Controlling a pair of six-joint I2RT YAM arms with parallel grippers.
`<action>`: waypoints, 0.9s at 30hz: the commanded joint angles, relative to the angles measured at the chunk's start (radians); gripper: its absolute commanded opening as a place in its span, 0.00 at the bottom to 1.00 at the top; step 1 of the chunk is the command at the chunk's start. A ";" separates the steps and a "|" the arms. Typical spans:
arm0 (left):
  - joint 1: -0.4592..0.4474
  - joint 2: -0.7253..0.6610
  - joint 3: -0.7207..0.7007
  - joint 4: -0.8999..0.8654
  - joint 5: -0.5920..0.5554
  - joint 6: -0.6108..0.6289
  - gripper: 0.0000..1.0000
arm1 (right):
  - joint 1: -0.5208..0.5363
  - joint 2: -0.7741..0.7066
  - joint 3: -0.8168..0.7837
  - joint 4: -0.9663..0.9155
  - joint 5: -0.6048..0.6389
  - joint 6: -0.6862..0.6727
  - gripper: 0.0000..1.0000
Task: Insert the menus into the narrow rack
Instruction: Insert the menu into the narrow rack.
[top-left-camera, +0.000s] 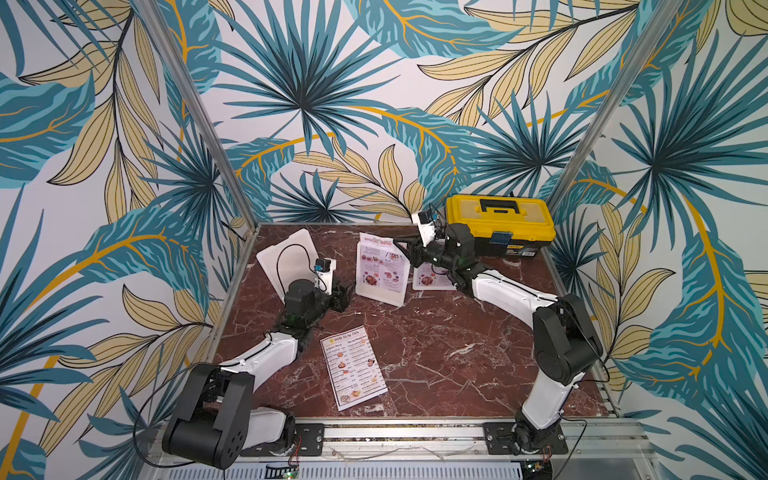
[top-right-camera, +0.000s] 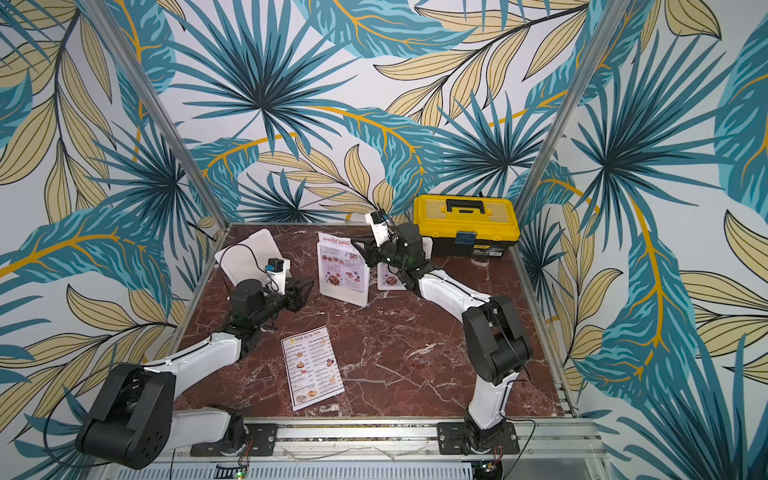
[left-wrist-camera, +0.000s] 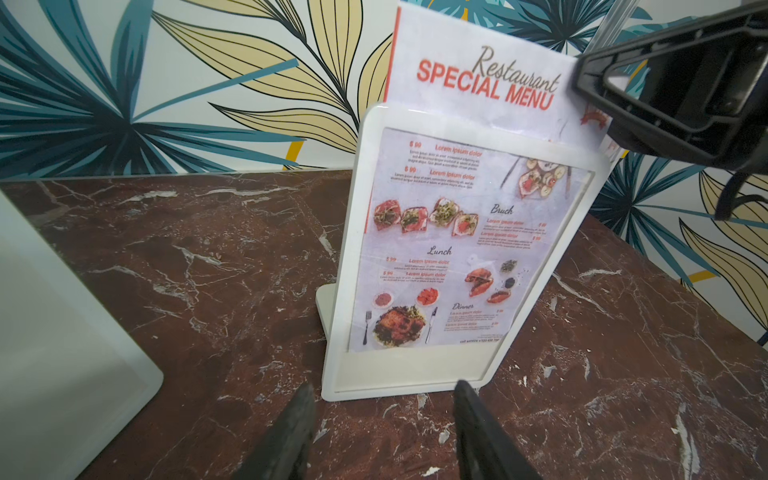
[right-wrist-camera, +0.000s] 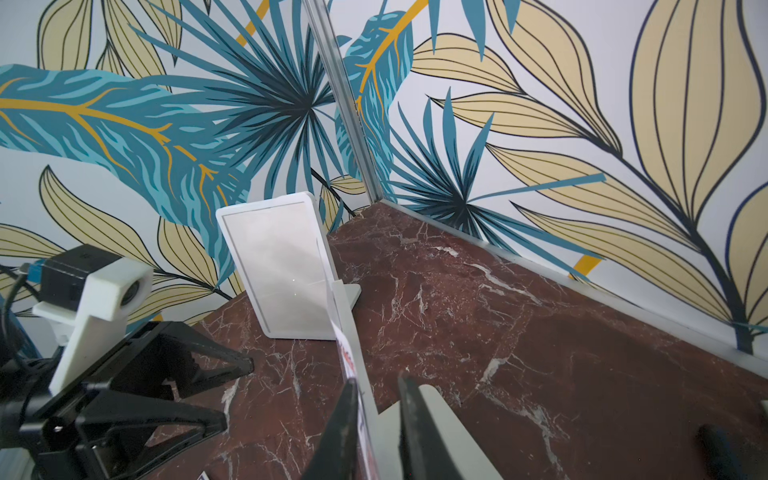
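Observation:
A white rack (top-left-camera: 380, 298) (top-right-camera: 347, 298) (left-wrist-camera: 411, 365) stands upright at mid-table. One "SPECIAL MENU" sheet (top-left-camera: 380, 266) (left-wrist-camera: 478, 79) sits in it, its title strip sticking out above the rim. My right gripper (top-left-camera: 400, 243) (right-wrist-camera: 379, 379) is at that top edge, jaws slightly open astride the sheet (right-wrist-camera: 345, 349) and the rack panel. One finger touches the paper; the other stands clear. My left gripper (top-left-camera: 347, 291) (left-wrist-camera: 384, 385) is open just in front of the rack's foot, holding nothing. A second red-titled menu (top-left-camera: 428, 278) stands in another white rack behind the right arm. The "DIM SUM INN" menu (top-left-camera: 353, 370) (top-right-camera: 311, 368) lies flat near the front.
Another white rack (top-left-camera: 286, 257) (right-wrist-camera: 278, 266) stands without a sheet at the back left, close to the left arm. A yellow and black toolbox (top-left-camera: 498, 224) (top-right-camera: 465, 224) sits at the back right. Patterned walls and metal posts close in the marble table (top-left-camera: 436, 353).

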 joint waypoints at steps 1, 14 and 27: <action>-0.004 -0.006 -0.007 0.019 -0.008 0.014 0.54 | 0.002 -0.021 0.012 -0.011 -0.002 -0.008 0.10; -0.005 -0.007 -0.007 0.019 -0.007 0.016 0.54 | 0.002 0.004 -0.058 0.061 -0.005 0.010 0.03; -0.006 -0.007 -0.007 0.019 -0.008 0.017 0.54 | 0.003 -0.052 -0.054 0.023 0.051 0.013 0.36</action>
